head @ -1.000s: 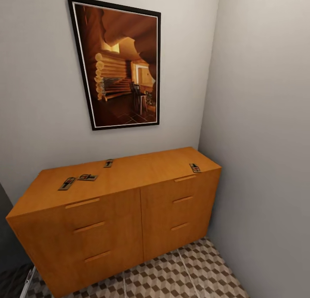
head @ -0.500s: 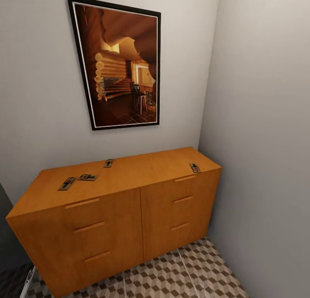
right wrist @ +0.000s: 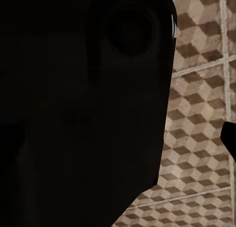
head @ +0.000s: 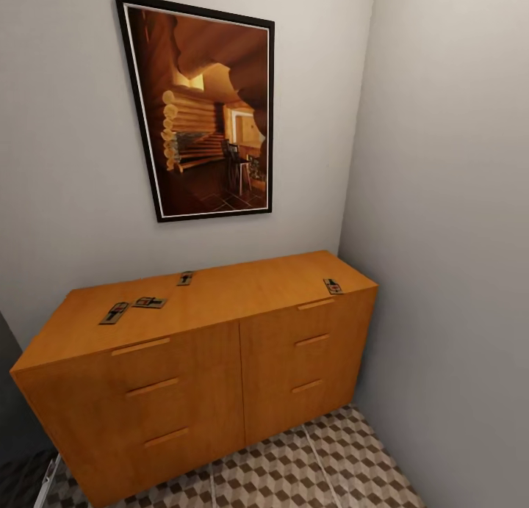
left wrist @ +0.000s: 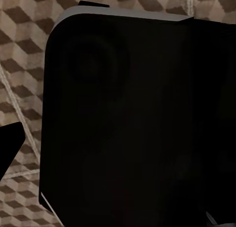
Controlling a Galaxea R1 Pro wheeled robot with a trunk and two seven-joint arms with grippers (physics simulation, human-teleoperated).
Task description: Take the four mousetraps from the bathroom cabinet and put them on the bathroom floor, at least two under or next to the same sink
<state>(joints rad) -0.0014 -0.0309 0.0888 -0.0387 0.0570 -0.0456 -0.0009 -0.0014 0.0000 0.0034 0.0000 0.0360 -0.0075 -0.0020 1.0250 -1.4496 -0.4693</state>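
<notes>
Cabinet: stood against the far wall, under a framed picture.
Mousetraps: all four lay on the cabinet top; two close together at the left, one near the back edge, one at the right front corner.
Bathroom floor: cube-patterned tiles.
Grippers: couldn't tell; dark housing blocked both wrist views.

Smooth, satin orange-brown wooden cabinet; patterned tiled bathroom floor; matt painted walls.
</notes>
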